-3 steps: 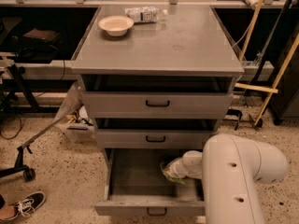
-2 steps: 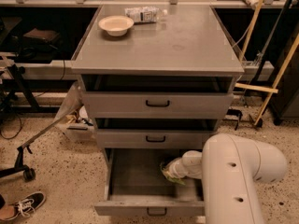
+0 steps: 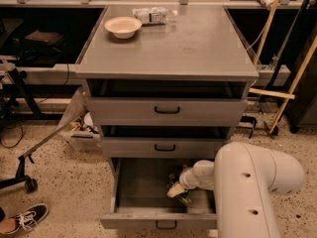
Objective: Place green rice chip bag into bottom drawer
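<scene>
The bottom drawer [image 3: 141, 190] of the grey cabinet is pulled wide open, with its dark handle on the front panel [image 3: 166, 225]. My white arm reaches down from the right into the drawer. My gripper [image 3: 174, 189] is low inside it, right of the middle. The green rice chip bag [image 3: 182, 198] shows only as small dark-green bits under and around the gripper, at the drawer floor. I cannot tell whether the bag rests on the floor or is held.
The two upper drawers [image 3: 166, 110] are slightly open. On the cabinet top stand a cream bowl [image 3: 123, 26] and a lying clear water bottle [image 3: 153, 15]. A box of clutter [image 3: 79, 128] sits left of the cabinet, broom handles [image 3: 292, 83] stand at the right, and a shoe [image 3: 27, 217] lies at the lower left.
My gripper stays inside the bottom drawer and has opened fully.
</scene>
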Robot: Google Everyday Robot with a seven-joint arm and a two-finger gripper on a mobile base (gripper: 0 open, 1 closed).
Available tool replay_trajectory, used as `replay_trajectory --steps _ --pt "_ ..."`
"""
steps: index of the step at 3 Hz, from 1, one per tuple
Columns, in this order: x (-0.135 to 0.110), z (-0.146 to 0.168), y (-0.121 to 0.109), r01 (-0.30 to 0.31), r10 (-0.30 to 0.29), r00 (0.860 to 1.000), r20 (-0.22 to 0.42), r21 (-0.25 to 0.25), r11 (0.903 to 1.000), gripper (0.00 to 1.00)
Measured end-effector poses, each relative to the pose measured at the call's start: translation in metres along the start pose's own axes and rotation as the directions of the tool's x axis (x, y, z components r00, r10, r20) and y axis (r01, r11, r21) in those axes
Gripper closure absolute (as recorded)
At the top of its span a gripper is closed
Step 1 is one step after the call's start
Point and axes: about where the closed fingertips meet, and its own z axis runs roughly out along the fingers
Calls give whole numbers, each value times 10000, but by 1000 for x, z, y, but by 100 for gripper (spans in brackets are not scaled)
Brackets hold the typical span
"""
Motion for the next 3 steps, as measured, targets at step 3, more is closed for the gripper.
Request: replay_trajectory --steps 3 --pt "-31 -154 -27 -671 329 9892 1431 2413 9681 0"
